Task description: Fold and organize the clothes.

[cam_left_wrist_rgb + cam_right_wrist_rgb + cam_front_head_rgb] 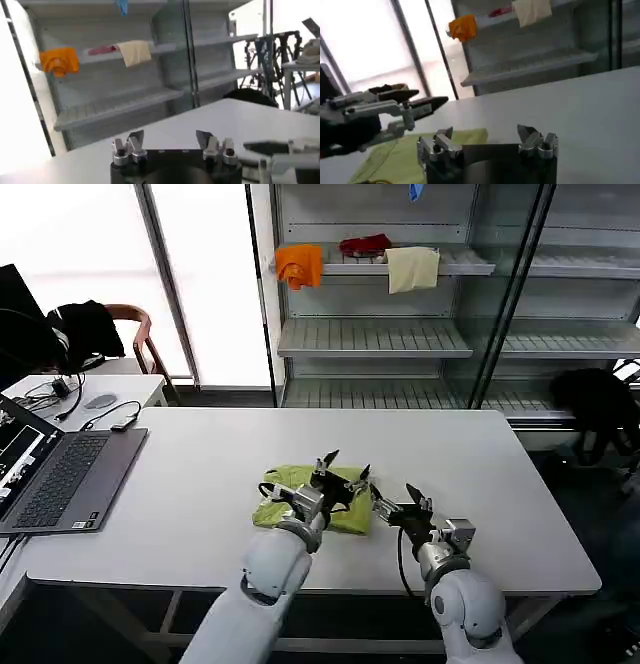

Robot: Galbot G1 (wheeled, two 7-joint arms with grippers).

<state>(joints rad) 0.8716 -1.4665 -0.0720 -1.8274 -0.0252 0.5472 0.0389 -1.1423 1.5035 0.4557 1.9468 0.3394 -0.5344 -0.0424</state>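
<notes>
- Worktop (200, 484): white, spans the middle of the head view; bare across most of its surface.
- Shelf rack (375, 336): upper centre, behind the worktop; an orange cloth (299, 264), a red cloth (364, 245) and a cream cloth (412, 268) hang on its top shelf.
- Laptop (60, 479): open, at the left edge of the frame, on the worktop's left end.
- T-shirt (285, 484): lime yellow-green, soft plain fabric, folded to a compact, roughly rectangular bundle with slight wrinkles. Lies flat on the worktop, lower centre of the frame, near the front edge.
- Left gripper (343, 464): above the T-shirt's right part, lower centre; fingers spread apart, nothing between them.
- Right gripper (420, 506): just right of the T-shirt, low over bare worktop; fingers spread, holding nothing. In the right wrist view the shirt's yellow-green edge (395, 155) lies at lower left, beside the other arm's gripper.
</notes>
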